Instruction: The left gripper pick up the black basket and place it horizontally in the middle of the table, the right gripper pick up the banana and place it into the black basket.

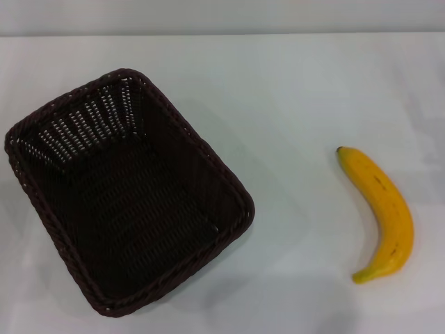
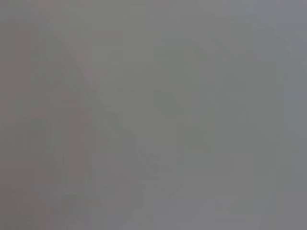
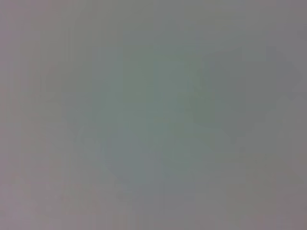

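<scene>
The black basket [image 1: 128, 191] is a large dark woven wicker basket. It stands on the left half of the white table [image 1: 292, 90], turned at an angle, and it is empty. The banana [image 1: 382, 209] is yellow and curved, with a dark stem tip pointing away from me. It lies on the right side of the table, well apart from the basket. Neither gripper shows in the head view. Both wrist views show only a plain grey surface, with no fingers and no objects.
The table's far edge [image 1: 222, 35] runs across the top of the head view. Bare tabletop lies between the basket and the banana.
</scene>
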